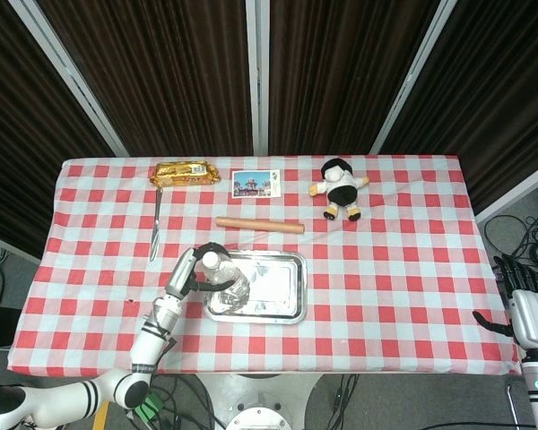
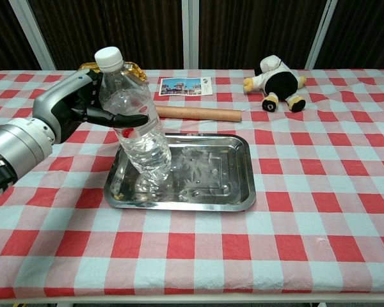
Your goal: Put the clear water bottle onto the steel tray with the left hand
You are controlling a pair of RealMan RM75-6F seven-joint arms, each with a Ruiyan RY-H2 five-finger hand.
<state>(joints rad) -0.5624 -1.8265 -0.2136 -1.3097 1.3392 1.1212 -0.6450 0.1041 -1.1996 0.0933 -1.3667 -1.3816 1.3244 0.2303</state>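
The clear water bottle (image 2: 136, 128) with a white cap is tilted, and its base rests on the left part of the steel tray (image 2: 217, 173). My left hand (image 2: 73, 109) grips the bottle's upper half from the left, fingers wrapped around it. From above, the bottle (image 1: 224, 279) leans over the tray (image 1: 278, 291) with the left hand (image 1: 184, 273) beside it. My right hand (image 1: 520, 300) hangs off the table's right edge, far from everything; its fingers are too small to read.
A wooden rod (image 2: 198, 113) lies just behind the tray. Further back are a plush doll (image 2: 276, 80), a postcard (image 2: 182, 85) and a gold snack packet (image 1: 185, 172). A knife (image 1: 156, 224) lies on the left of the checked cloth.
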